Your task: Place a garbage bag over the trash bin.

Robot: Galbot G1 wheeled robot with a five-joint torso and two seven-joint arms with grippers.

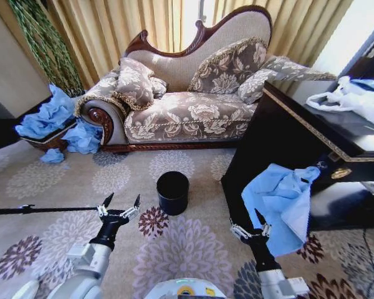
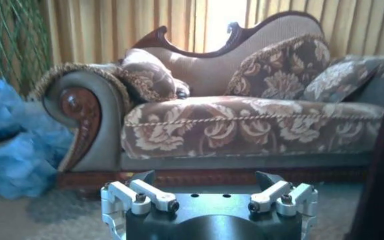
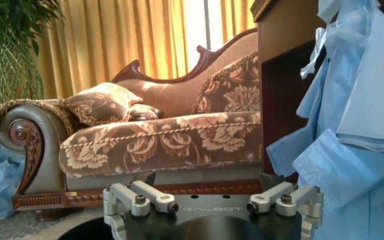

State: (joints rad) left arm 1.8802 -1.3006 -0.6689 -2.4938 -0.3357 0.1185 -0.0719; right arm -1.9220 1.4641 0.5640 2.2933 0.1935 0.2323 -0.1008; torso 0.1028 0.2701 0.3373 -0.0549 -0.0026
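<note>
So from my remote seat: the trash bin [image 1: 172, 192] stands upright on the patterned carpet [image 1: 187, 249], out in the open middle of the floor with bare rug all around it, well apart from the sofa [image 1: 187, 106] behind and just left of the dark cabinet [image 1: 287, 137]. One bin, mouth open and bare.

The garbage bags are a bundle of light blue layers draped down the cabinet's front edge, hanging loose toward the floor. My right gripper [image 1: 251, 230] sits low at the bundle's lower left edge, fingers spread apart, nothing in them; from the right wrist camera the bundle [image 3: 352, 125] hangs just beside the claw [image 3: 212, 192]. I can't tell if a fingertip touches the plastic.

My left gripper [image 1: 121, 204] hovers left of the bin, claw wide apart and empty, plenty of free carpet between it and the bin.

Counting extras: a pile of blue bags [image 1: 59, 121] by the sofa's left arm, white bags [image 1: 355, 99] on the cabinet top.
</note>
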